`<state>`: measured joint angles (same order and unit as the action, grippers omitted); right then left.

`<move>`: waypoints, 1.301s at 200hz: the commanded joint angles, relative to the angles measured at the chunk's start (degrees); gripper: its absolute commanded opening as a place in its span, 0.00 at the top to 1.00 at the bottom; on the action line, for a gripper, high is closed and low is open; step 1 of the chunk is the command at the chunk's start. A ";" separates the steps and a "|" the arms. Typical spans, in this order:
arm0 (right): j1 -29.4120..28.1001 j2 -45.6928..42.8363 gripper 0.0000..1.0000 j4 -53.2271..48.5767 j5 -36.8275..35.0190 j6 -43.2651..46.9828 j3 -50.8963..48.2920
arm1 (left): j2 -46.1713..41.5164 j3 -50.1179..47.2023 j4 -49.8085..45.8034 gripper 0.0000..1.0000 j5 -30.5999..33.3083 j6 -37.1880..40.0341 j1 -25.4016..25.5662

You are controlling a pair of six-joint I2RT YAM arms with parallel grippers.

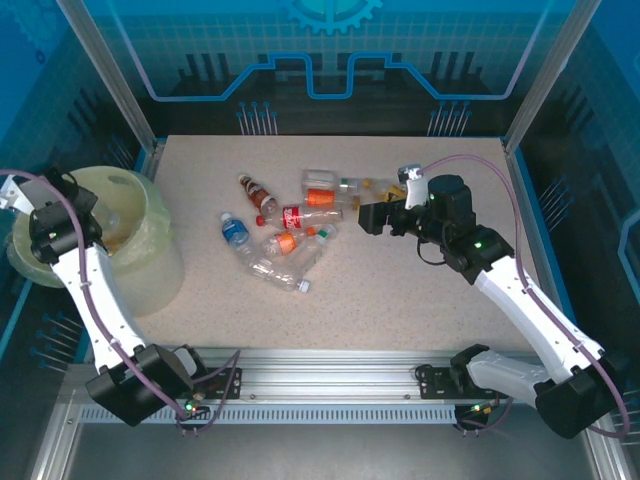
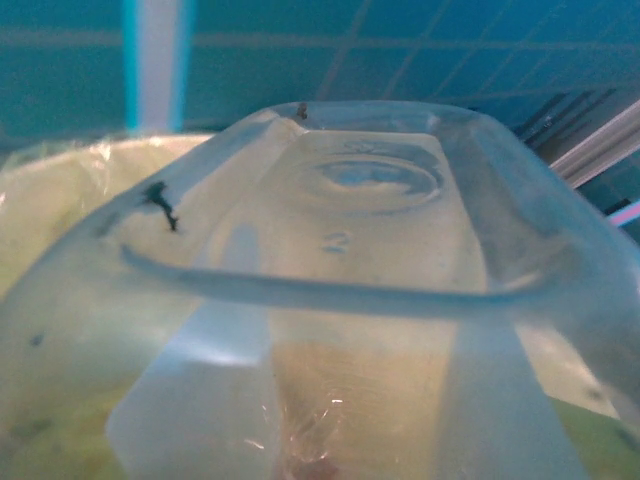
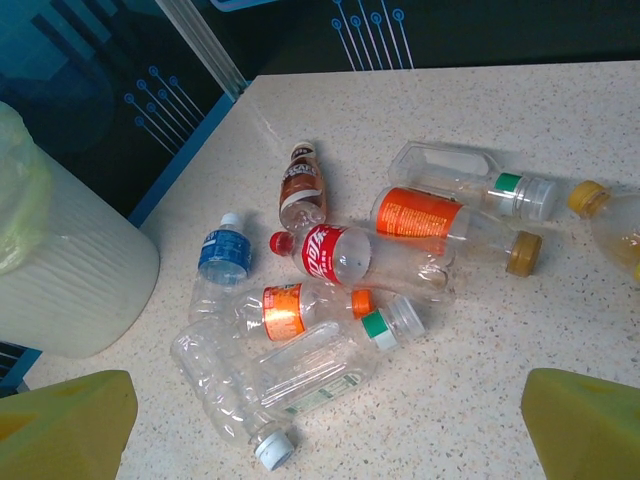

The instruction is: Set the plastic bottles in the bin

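Note:
Several clear plastic bottles (image 1: 285, 235) lie in a heap in the middle of the table. Among them are a red-labelled one (image 3: 345, 255), a blue-labelled one (image 3: 222, 255), orange-labelled ones (image 3: 425, 215) and a clear one with a green neck band (image 3: 320, 365). My right gripper (image 1: 372, 217) hovers open just right of the heap, with its yellow fingertips (image 3: 590, 430) apart and nothing between them. My left gripper (image 1: 25, 200) is over the far left side of the bin (image 1: 150, 265). It is letting go of a clear bottle (image 2: 380, 190) that sits close to the lens above the bagged bin (image 2: 60, 190).
Blue panels and metal posts (image 1: 110, 80) wall in the table (image 1: 420, 300). The bin (image 3: 70, 270) stands at the table's left edge. A yellow-capped bottle (image 3: 605, 215) lies at the right of the heap, near my right gripper.

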<state>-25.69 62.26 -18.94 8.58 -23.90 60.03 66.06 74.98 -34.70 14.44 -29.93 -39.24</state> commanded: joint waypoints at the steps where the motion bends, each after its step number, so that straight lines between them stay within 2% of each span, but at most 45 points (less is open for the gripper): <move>1: 0.74 -1.00 0.00 -1.01 0.82 0.85 1.43 | 1.01 -1.27 1.15 0.46 -5.40 -8.37 -2.91; 28: 0.82 -0.91 0.00 -1.01 1.17 0.84 1.18 | 3.38 -1.86 1.42 0.42 -10.39 -13.72 -4.00; 41: 0.84 -0.91 0.00 -1.09 1.29 0.76 1.08 | 4.13 -2.27 0.80 0.38 -10.89 -16.54 -4.00; 67: 0.91 -0.82 0.00 -1.27 1.44 0.94 1.06 | 4.46 -3.58 0.85 0.35 -11.50 -20.81 -4.00; 103: 1.01 -0.56 0.00 -1.19 1.53 1.04 1.06 | 4.80 -4.25 1.06 0.28 -12.71 -22.92 -4.00; 144: 1.07 -0.41 0.00 -1.12 1.80 0.95 0.98 | 4.22 -2.49 -0.09 0.16 -14.00 -22.49 -4.01; 190: 1.41 -0.30 0.00 -0.23 1.23 0.31 0.22 | 1.76 0.53 -1.68 0.01 -15.99 -18.29 -4.00; 260: 3.14 0.95 0.00 0.39 -2.59 -0.84 -1.82 | -2.62 0.68 0.96 0.01 -30.04 -12.71 -3.18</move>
<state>-23.90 62.30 -19.18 8.25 -23.97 59.68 65.01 73.82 -34.30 -8.03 -45.95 -42.76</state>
